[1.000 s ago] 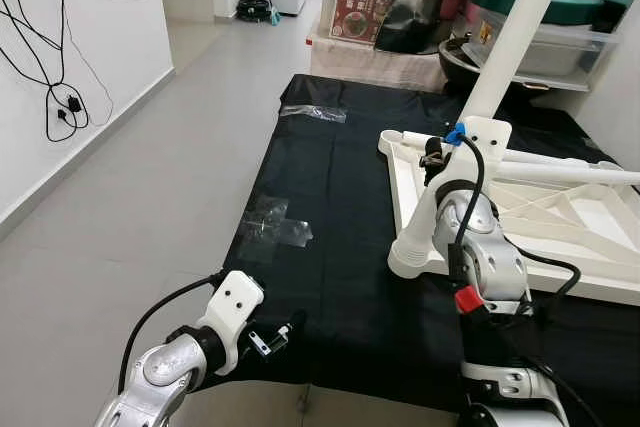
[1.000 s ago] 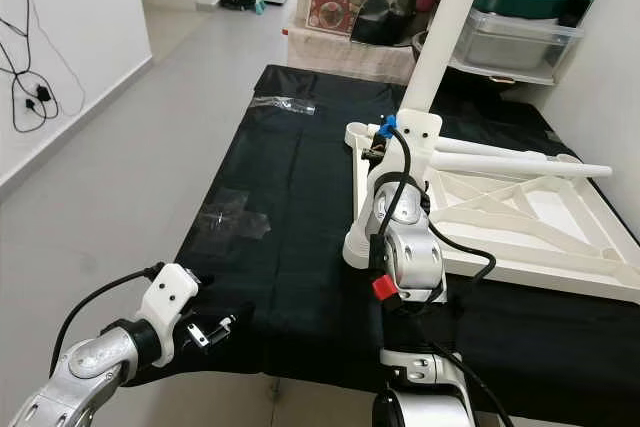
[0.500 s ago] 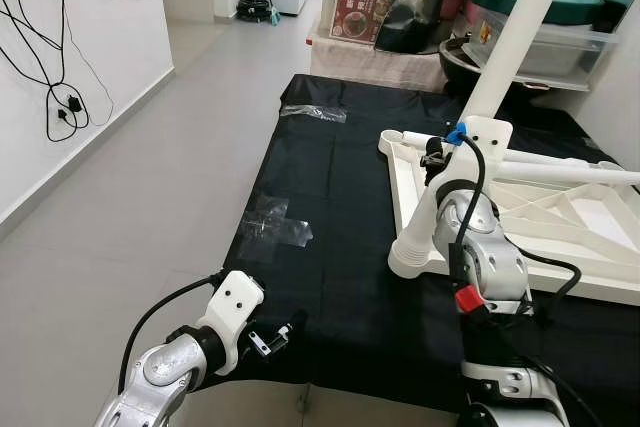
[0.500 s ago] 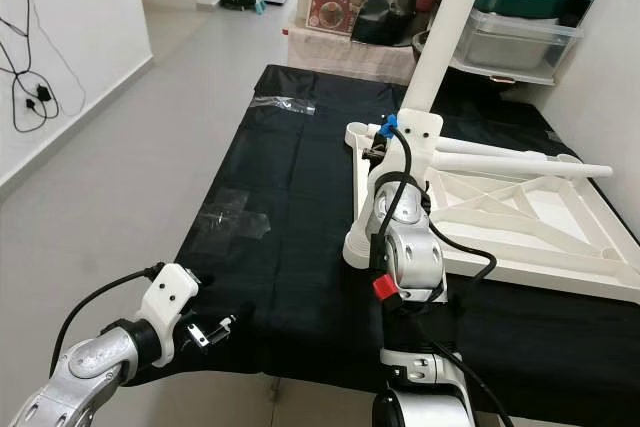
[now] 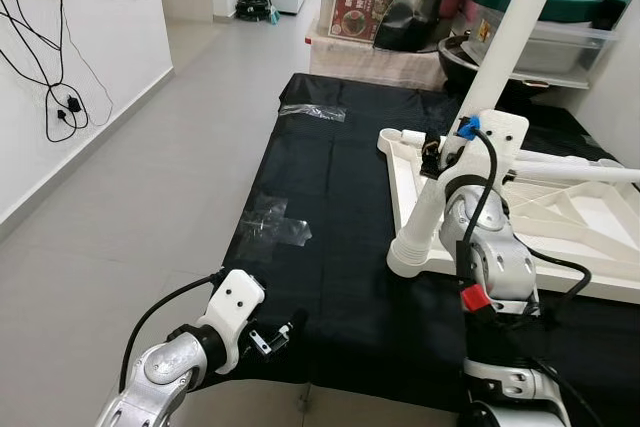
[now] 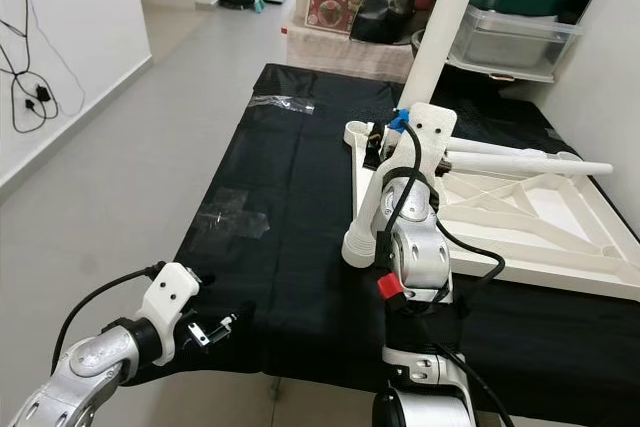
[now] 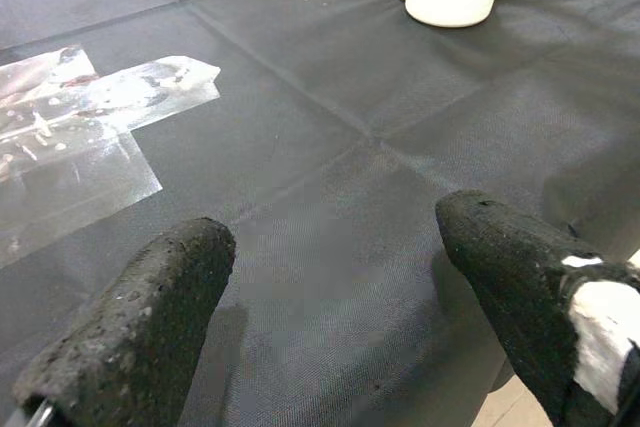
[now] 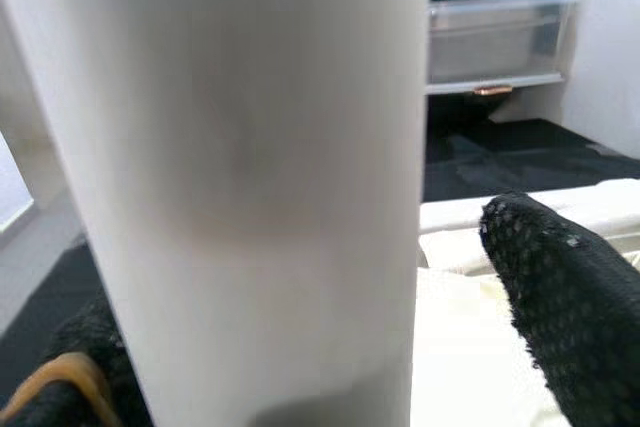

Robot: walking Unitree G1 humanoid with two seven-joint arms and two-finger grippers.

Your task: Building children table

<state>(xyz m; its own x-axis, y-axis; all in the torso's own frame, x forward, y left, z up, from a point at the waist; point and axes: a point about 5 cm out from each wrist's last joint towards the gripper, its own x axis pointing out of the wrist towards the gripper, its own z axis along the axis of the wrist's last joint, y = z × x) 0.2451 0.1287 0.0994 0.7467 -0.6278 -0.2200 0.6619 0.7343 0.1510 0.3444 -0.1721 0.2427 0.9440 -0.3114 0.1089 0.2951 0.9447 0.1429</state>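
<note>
Black cloth (image 5: 340, 197): dark fabric sheet spread flat over a table on the grey tiled floor (image 5: 150, 197), carrying the white parts.
Tabletop (image 6: 560, 217): white plastic children's table top, lying upside down on the cloth toward the robot's right, ribbed underside facing up.
Leaning leg (image 6: 445, 22): long white tube, leaning from the near-left corner of the tabletop up and away toward the storage boxes.
Second leg (image 6: 525, 160): white tube lying across the tabletop's underside, roughly level.
Corner socket (image 5: 410, 252): round white foot at the tabletop's near-left corner, resting on the cloth.
Right claw (image 5: 445, 152): raised partway up the leaning leg, black fingers (image 8: 580, 297) on either side of the tube, open around it; white tube very close in the right wrist view.
Left claw (image 7: 330, 277): low over the near edge of the cloth, well apart from the tabletop, fingers spread apart and holding nothing.
Clear tape (image 5: 275, 225): shiny patches stuck on the cloth ahead of the left claw; a further clear strip (image 5: 315, 112) near the far edge.
Background: lidded plastic storage boxes (image 5: 545, 42) beyond the cloth; black cables (image 5: 55, 67) hanging on the white wall at left.
</note>
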